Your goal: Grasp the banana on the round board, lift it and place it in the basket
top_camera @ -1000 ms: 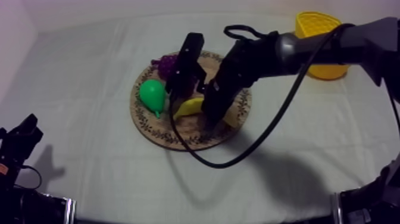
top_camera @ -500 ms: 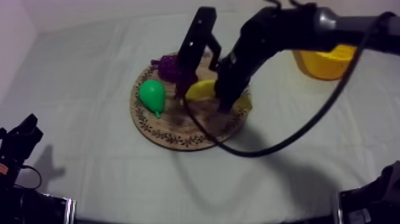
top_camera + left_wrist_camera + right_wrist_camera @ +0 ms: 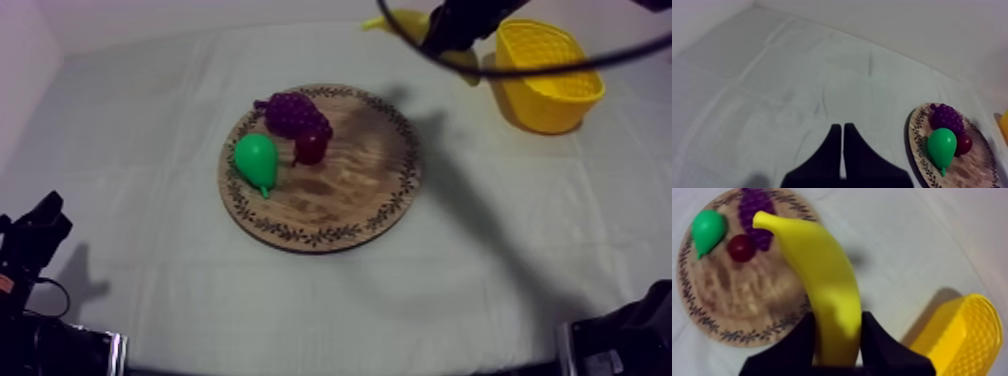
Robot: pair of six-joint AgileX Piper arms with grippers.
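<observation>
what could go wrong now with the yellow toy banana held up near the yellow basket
1. The right gripper grips the long yellow toy banana only around its middle, so it may pivot or slip out.
2. In the top view the banana sits beside the yellow lattice basket, not over it; releasing now would likely drop it on the grey-white cloth.

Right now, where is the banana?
The banana is off the wooden board, clamped in the right gripper. In the top view it hangs at the far right side, just left of the yellow basket.
</observation>
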